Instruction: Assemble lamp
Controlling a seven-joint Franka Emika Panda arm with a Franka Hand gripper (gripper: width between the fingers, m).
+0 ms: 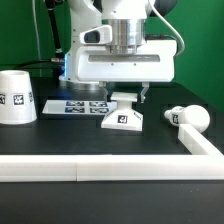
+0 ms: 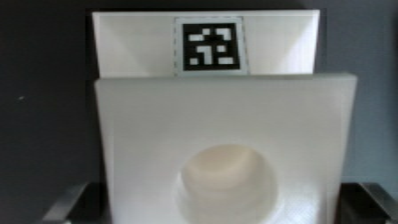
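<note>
Nothing joined yet: flat square white plastic base [image 1: 122, 120] sits on black tabletop [image 1: 60, 140], end effector [image 1: 125, 97] straddling it; cannot tell if pinching. Still loose, well apart: tapered white shade [image 1: 17, 97] and round white bulb [image 1: 187, 117].

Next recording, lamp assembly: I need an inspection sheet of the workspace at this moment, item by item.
Surface: black table, with a white rail along the near edge and the exterior view's right.
Job's things: shade stands wide end down at the exterior view's left; base lies mid-table; bulb lies on its side at the exterior view's right. None are joined.
Clutter: nothing seen; only the marker board lies flat beside the base.
Grippers: gripper is low over the base, with fingers on either side; whether they touch it cannot be told.
Cables: black cables hang behind the arm.
Surroundings: green backdrop.
</note>
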